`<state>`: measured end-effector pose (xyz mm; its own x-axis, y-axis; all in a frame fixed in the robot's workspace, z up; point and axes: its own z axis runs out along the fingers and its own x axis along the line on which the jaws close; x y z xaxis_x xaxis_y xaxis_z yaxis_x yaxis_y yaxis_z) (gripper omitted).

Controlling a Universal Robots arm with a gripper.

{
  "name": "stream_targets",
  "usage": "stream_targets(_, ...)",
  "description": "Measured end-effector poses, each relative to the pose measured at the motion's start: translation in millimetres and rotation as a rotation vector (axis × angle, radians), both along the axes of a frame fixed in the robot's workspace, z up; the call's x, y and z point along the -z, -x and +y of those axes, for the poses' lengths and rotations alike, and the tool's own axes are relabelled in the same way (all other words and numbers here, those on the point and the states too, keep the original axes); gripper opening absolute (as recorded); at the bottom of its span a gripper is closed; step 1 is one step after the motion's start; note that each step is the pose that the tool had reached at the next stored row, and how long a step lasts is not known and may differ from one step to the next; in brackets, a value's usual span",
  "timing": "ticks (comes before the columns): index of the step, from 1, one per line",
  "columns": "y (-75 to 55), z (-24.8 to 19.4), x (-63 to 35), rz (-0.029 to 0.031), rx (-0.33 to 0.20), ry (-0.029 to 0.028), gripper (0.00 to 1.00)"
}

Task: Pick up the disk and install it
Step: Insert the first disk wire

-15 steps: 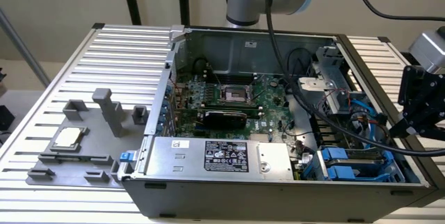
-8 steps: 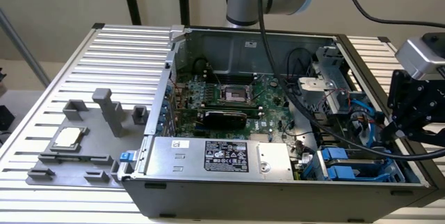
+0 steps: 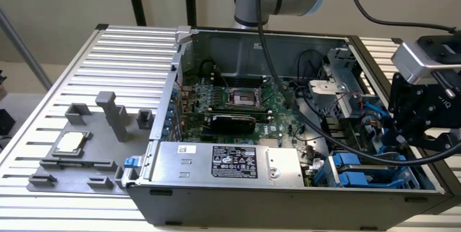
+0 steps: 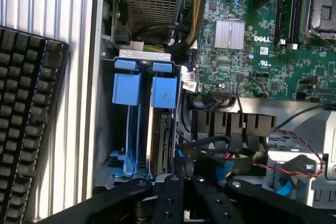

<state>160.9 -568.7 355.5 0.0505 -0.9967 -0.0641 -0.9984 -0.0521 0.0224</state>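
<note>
The flat silver-grey disk [image 4: 160, 129] in its blue carrier [image 4: 164, 92] is sitting slotted at the exterior view's lower right; I am holding the black gripper [image 4: 182, 174] closed, empty.

Exterior view overlooks whole computer case [image 3: 288, 205], wrist view close above its drive bays [image 4: 164, 95]

The disk [image 4: 160, 132] presents dull silver-grey metal in a smooth blue plastic frame. The hand [image 4: 185, 169] is matt black (metal or plastic undetermined). The case [image 3: 252, 205] is matt grey sheet metal; the bench [image 3: 122, 48] is ribbed satin metal; the keyboard [image 4: 26, 103] is matt black plastic.
</note>
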Motion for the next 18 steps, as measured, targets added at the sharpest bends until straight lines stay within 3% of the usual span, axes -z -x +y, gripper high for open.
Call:
stream_targets(5, 5.8, 5.0, 0.3, 0.0, -0.007, 0.0, 0.12)
stream_targets(10, 8.1, 12.6, 0.2, 0.0016, -0.012, 0.0, 0.36)
stream_targets(11, 9.6, 13.0, 0.3, 0.0024, -0.013, 0.0, 0.36)
stream_targets(12, 11.6, 13.0, 0.3, 0.0028, -0.015, 0.0, 0.43)
stream_targets(16, 22.1, 12.8, 0.4, 0.0032, -0.021, -0.0001, 0.43)
stream_targets(18, 25.2, 10.3, 0.3, 0.0032, -0.021, 0.0001, 0.43)
